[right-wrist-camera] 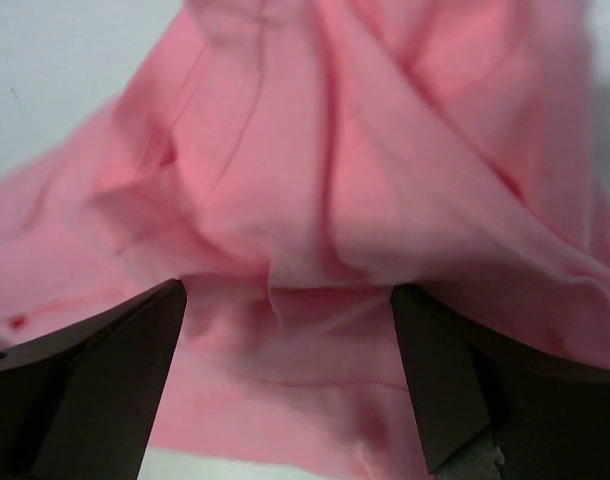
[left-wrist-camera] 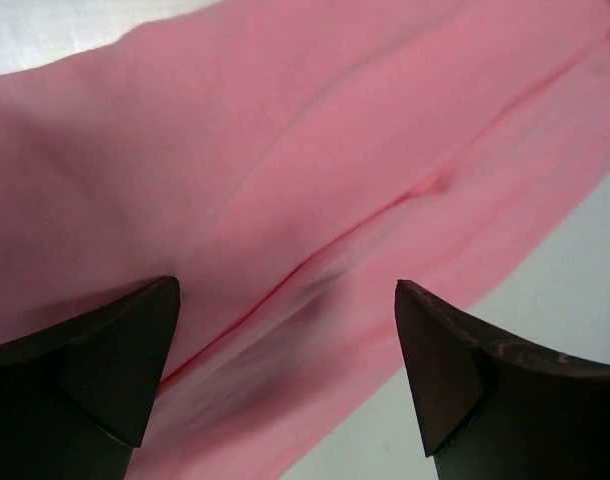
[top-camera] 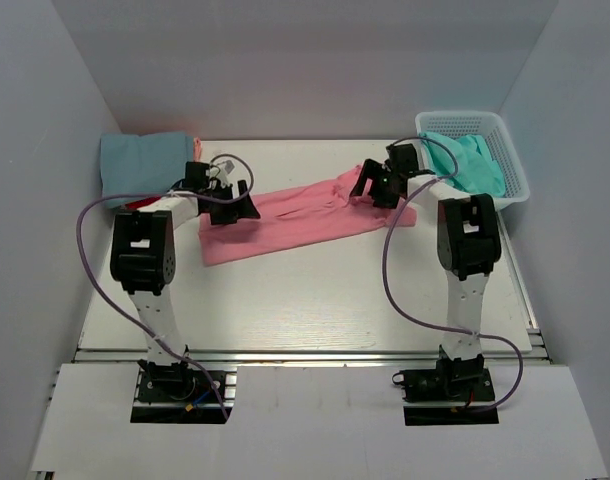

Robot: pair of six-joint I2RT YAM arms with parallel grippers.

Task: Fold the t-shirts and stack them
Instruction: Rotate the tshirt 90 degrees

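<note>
Tabletop scene with the salmon pink t-shirt (top-camera: 305, 215) spread as a long, rumpled band across the middle of the white table (top-camera: 315, 300), running from near the left arm up toward the right arm. The left gripper (top-camera: 240, 205) sits over the shirt's left end; in its wrist view the two dark fingers (left-wrist-camera: 115, 350) stand wide apart, released, with creased pink cloth and a strip of bare table visible beyond them. The right gripper (top-camera: 377, 188) sits over the shirt's bunched right end; its fingers (right-wrist-camera: 115, 360) are likewise spread and grasp nothing, with thick folds of pink fabric between and beyond them. At the far left corner lies the folded dusty blue t-shirt (top-camera: 145, 165), with a sliver of red t-shirt (top-camera: 135, 204) showing under its near edge. At the far right, the white lattice basket (top-camera: 515, 180) holds the crumpled turquoise green t-shirt (top-camera: 475, 165), well apart from the pink one.
</note>
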